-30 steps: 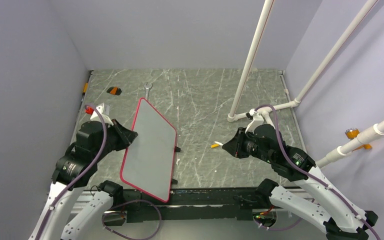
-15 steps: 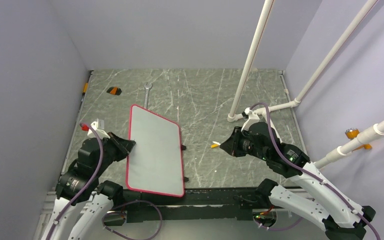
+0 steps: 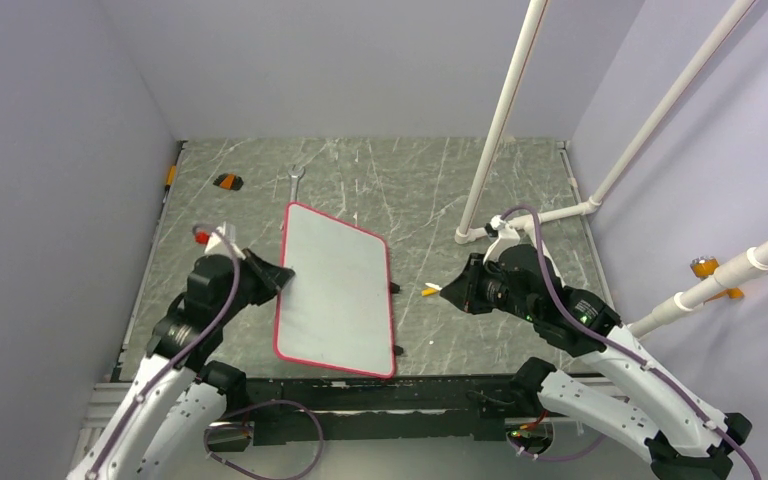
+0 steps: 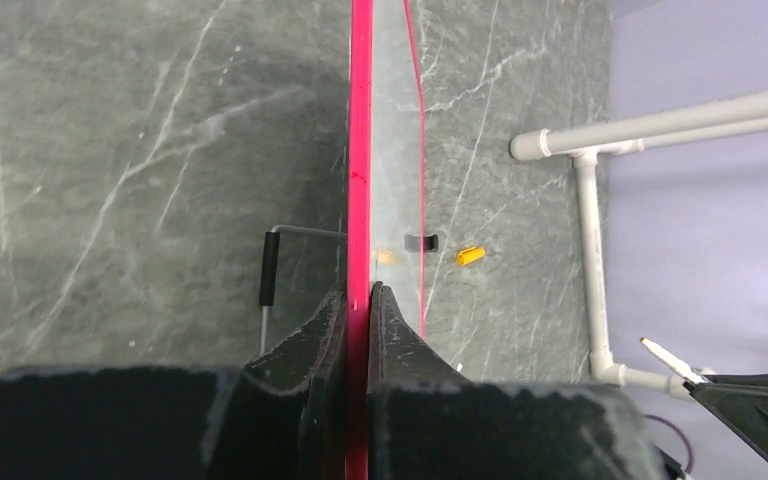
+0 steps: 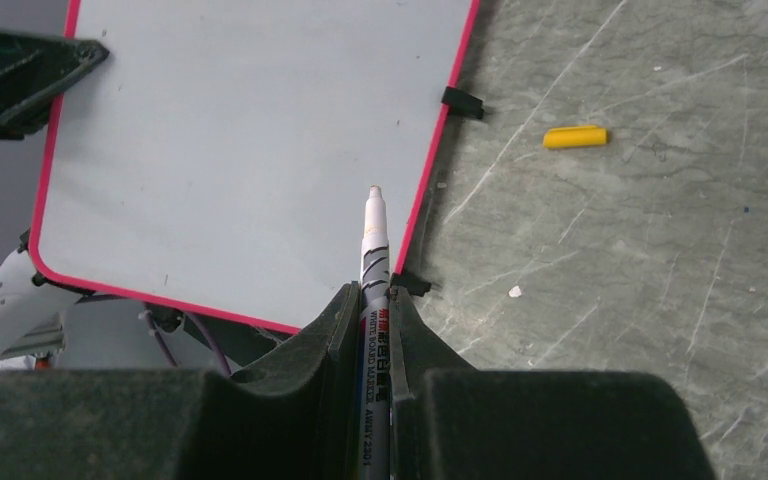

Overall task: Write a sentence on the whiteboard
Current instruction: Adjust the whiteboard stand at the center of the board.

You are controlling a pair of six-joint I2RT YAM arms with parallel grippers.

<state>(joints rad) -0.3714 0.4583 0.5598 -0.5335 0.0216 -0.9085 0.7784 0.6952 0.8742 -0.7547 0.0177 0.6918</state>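
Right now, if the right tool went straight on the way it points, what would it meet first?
Probably the whiteboard, near the edge facing that arm: the marker shut in the right tool aims its tip there. How far off it is remains unclear. The yellow cap lies aside of that line.

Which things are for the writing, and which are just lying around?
For the job: red-framed flat white whiteboard, gripped by the left hand; white marker pen in the right hand.
Just lying about: silver metal wrench; small yellow cap; small orange-and-black block.
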